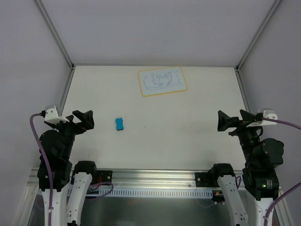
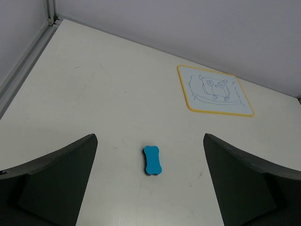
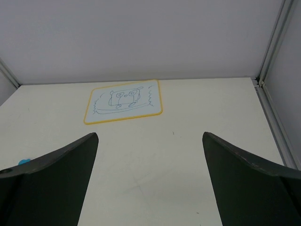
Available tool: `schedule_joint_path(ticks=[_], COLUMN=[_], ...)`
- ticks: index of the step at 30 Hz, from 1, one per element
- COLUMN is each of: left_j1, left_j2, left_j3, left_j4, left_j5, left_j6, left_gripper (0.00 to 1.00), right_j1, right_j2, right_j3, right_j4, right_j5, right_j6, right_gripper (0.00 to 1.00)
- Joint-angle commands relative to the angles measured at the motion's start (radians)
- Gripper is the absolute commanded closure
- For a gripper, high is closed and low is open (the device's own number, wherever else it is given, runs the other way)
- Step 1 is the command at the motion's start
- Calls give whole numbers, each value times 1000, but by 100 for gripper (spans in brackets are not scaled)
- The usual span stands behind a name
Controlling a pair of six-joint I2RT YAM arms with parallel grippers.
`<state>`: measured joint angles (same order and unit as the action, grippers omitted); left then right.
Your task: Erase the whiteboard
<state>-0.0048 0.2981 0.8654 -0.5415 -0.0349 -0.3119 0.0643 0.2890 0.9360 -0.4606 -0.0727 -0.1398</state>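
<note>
- We've got the whiteboard (image 1: 162,81) lying flat at the far side of the table (image 1: 197,136), a bit right of centre and close to the back wall.
- It has a yellow-orange border and a blue-green doodle on it: some big-eyed little creature, squiggles down both sides, a curved line underneath.
- The eraser (image 1: 119,124) is a small blue block on the table, over toward the left and well apart from the board.
- The left gripper (image 1: 86,120) hangs over the near left part of the table with its jaws spread wide, holding nothing. In its wrist view we see the eraser framed between the two fingers (image 2: 56,179), further out on the table.
- The right gripper (image 1: 224,121) is the same deal on the near right: jaws spread wide, holding nothing, facing the board.
- Both grippers are well apart from the board and the eraser.
</note>
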Motion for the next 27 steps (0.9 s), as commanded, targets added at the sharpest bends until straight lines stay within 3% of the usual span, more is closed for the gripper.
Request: schedule_joint_path(ticks=[1, 7, 12, 18, 19, 21, 27], left_j1=[9, 9, 9, 9, 9, 9, 9], left_j2=[15, 88, 165, 245, 263, 268, 262], left_j3=[-8, -17, -19, -29, -42, -55, -120], left_j4=[12, 14, 15, 28, 35, 49, 103], left_j5=[0, 10, 21, 18, 21, 23, 9], left_j6=[-24, -26, -26, -33, -36, -36, -36], left_gripper=[1, 1, 1, 1, 1, 1, 1], right_j1=[8, 8, 14, 94, 132, 140, 196], right_j2=[39, 192, 392, 772, 924, 979, 1363], right_j3=[-5, 6, 1, 59, 116, 165, 340], right_j4=[36, 75, 195, 345, 384, 413, 542], right_j5=[-54, -220, -272, -231, -225, -220, -210], right_j6=[16, 68, 98, 131, 135, 137, 189], right_gripper=[1, 1, 1, 1, 1, 1, 1])
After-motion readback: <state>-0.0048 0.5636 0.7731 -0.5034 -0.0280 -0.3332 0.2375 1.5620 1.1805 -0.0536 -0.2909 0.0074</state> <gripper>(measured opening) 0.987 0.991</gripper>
